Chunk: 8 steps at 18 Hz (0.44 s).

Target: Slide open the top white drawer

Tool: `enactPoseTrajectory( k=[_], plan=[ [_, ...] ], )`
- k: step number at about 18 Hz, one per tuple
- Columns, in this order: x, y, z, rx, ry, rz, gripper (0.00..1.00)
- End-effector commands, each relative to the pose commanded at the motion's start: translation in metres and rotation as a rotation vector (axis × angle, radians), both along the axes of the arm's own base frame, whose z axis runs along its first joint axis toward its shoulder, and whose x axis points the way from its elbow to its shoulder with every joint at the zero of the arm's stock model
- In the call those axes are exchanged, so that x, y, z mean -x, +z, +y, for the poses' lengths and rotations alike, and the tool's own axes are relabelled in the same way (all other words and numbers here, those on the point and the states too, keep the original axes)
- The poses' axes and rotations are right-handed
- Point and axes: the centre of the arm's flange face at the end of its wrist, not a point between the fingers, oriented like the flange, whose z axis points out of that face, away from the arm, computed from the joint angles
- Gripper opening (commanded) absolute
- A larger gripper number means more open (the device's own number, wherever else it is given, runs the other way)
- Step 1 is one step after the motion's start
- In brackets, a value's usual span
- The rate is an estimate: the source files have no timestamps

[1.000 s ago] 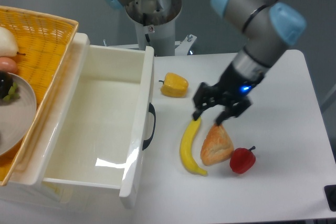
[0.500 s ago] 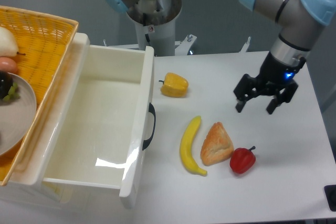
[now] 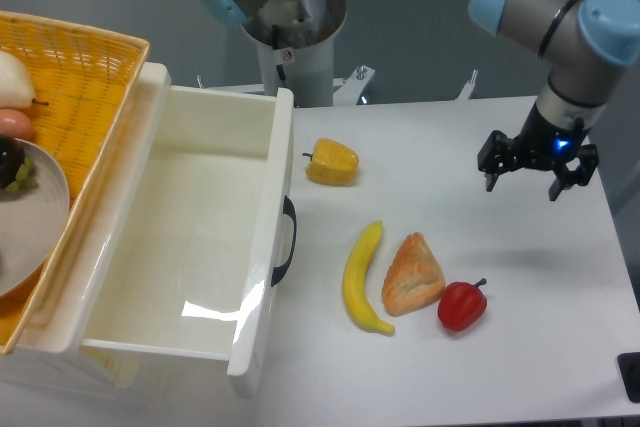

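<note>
Top white drawer (image 3: pixel 190 247) pulled fully out, empty inside. Gripper (image 3: pixel 523 185) held over table (image 3: pixel 540 347), fingers apart, nothing gripped.

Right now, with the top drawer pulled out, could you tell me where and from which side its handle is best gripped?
Grip the curved black handle at its middle, coming from the open table side on the right. It bows away from the drawer's white front, so fingers could probably close across the bar. The gripper hangs open, holding nothing.
</note>
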Motion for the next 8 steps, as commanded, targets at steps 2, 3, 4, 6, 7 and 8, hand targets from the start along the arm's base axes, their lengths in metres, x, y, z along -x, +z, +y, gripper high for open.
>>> enactPoseTrajectory(
  k=[2,3,4,6,7,8],
  plan=[
    [0.006,-0.014,0.002,0.003,-0.111,0.011,1.0],
    [0.01,-0.022,-0.001,0.006,-0.162,0.003,1.0],
    [0.012,-0.03,-0.001,0.01,-0.215,-0.002,1.0],
    [0.017,-0.045,0.003,0.016,-0.339,0.001,1.0],
    [0.017,-0.049,0.005,0.018,-0.369,0.001,1.0],
    [0.017,-0.051,0.004,0.023,-0.374,-0.003,1.0]
  ],
)
